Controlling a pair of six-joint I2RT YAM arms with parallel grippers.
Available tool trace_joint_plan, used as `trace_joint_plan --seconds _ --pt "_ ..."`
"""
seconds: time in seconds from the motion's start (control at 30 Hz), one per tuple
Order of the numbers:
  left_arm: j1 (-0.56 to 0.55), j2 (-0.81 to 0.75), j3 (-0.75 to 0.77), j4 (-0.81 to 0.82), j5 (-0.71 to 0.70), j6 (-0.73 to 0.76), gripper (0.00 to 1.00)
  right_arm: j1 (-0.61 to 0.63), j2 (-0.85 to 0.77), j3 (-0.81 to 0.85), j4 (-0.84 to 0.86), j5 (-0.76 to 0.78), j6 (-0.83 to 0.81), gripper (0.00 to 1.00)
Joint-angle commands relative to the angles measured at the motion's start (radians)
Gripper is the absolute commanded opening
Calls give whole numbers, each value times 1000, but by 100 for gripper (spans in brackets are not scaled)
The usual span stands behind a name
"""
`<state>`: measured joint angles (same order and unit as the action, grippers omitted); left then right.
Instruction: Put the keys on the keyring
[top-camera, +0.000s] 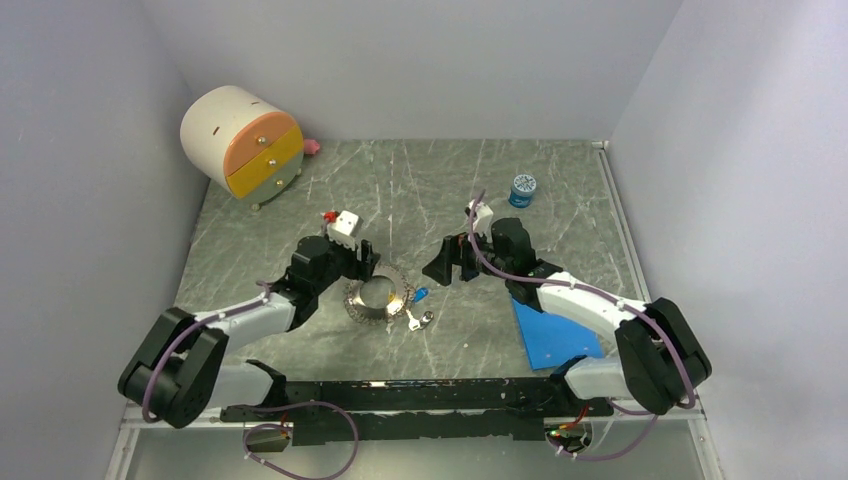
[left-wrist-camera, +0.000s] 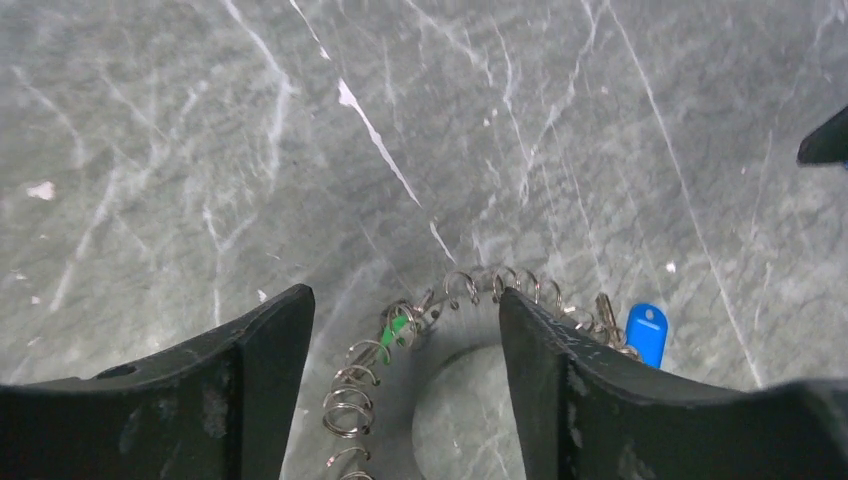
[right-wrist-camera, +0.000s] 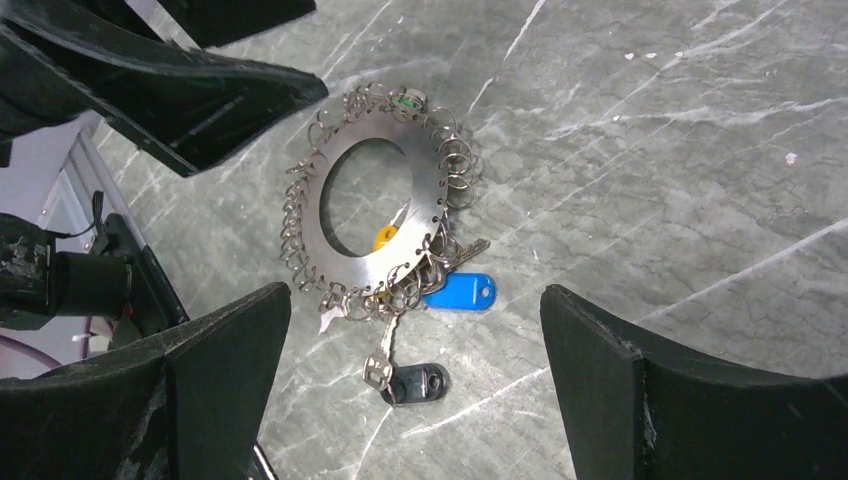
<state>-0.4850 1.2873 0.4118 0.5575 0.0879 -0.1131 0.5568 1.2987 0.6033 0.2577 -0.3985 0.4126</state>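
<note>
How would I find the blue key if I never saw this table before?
Look in the middle of the grey marble table, between the two robot arms, for the big silver keyring. The blue key lies at its edge, beside a black-headed key; only it has the bright blue plastic head.

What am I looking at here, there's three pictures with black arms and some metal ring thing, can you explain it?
These are two robot arms fixed to the near edge of a marble-patterned table. The wide picture comes from a camera above and behind them. The other two come from cameras on each wrist, looking past that arm's own fingers.

Each arm ends in a two-finger pincer. The left pincer is open over the keyring, a flat silvery disc with a hole and small wire loops round its edge. The right pincer is open too, beside it. Neither holds anything.

Keys with a blue tag, a black tag and other colours lie at the ring. Further back stand a small round drawer chest and a blue jar; a blue sheet lies near the right arm.
</note>
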Motion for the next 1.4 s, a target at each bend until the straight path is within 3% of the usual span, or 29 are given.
trace_joint_plan --seconds 0.0,0.2,0.53,1.0,1.2,1.37 --pt "1 -114 15 -7 -86 -21 78 -2 8 47 -10 -29 -36 99" --pt "1 -246 85 -273 -263 -109 93 10 34 71 -40 -34 -60 99" --pt "14 -211 217 -720 -466 -426 95 88 129 182 -135 12 -67 95" --pt "198 -143 172 -756 -92 -631 95 204 285 328 -198 22 -18 86" --pt "303 -144 61 -628 118 -712 95 232 355 382 -204 -30 -12 81" --pt "324 -142 0 -583 188 -734 90 258 394 403 -196 -58 6 78"
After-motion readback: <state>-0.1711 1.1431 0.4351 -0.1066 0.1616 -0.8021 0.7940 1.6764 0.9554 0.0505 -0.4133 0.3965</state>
